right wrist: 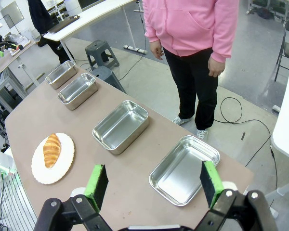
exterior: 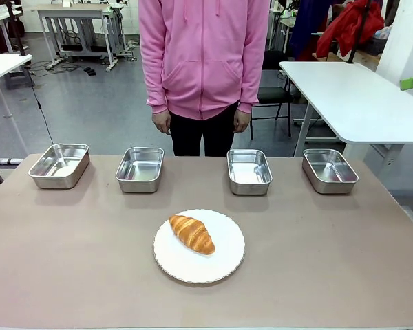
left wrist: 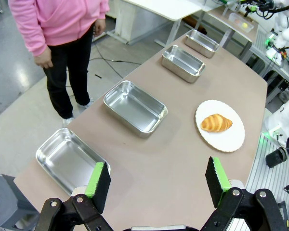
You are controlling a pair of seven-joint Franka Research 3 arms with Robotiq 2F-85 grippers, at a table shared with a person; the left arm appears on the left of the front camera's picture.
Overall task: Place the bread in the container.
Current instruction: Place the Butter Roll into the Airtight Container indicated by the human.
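The bread (exterior: 191,234) lay untouched on a round white plate (exterior: 228,267) in the near middle of the tabletop (exterior: 330,275). In the front view its long axis slanted from far-left to near-right. Beyond it, along the far edge, stood a row of four empty steel pans (exterior: 140,169); which one the bread was meant for could not be told. A person (exterior: 203,62) stood behind the row, hands hanging down.

The left pincer (left wrist: 156,173) hung above its end of the tabletop, green pads (left wrist: 97,183) spread wide with nothing between them. The bread lay ahead of it and off to the right. The right pincer (right wrist: 153,173) was likewise wide and empty, with the bread ahead and off to the left. The bread sat a shade to the robot's left of centre, so the left arm seemed slightly nearer, though not by much.

The front view set the pans square-on behind the plate. The left wrist view caught the bread crosswise, the right wrist view nearly lengthwise.
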